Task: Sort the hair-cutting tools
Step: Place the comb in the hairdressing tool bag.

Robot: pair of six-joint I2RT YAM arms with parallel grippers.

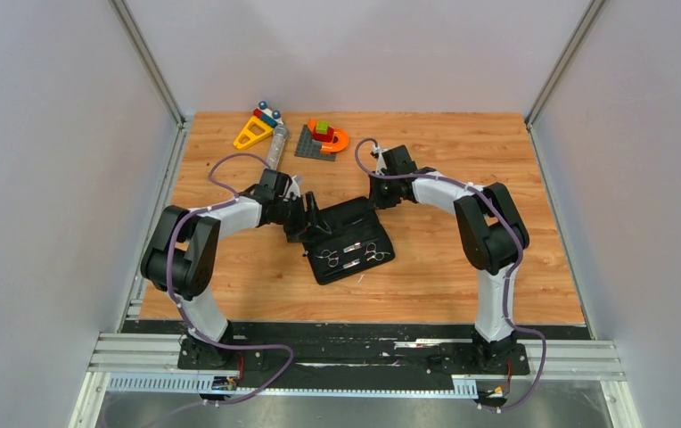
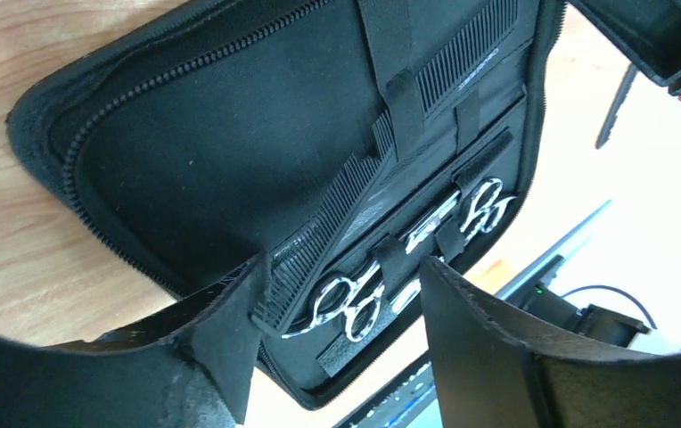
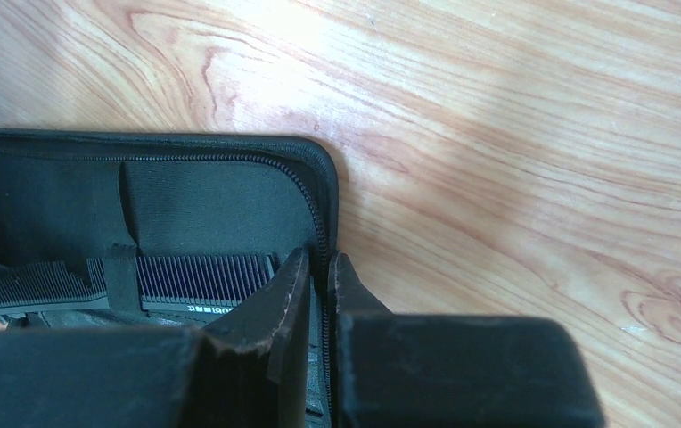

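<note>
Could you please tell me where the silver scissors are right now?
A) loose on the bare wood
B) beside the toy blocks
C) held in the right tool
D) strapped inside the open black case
D: the left wrist view shows the scissors tucked under elastic straps inside the open case.
</note>
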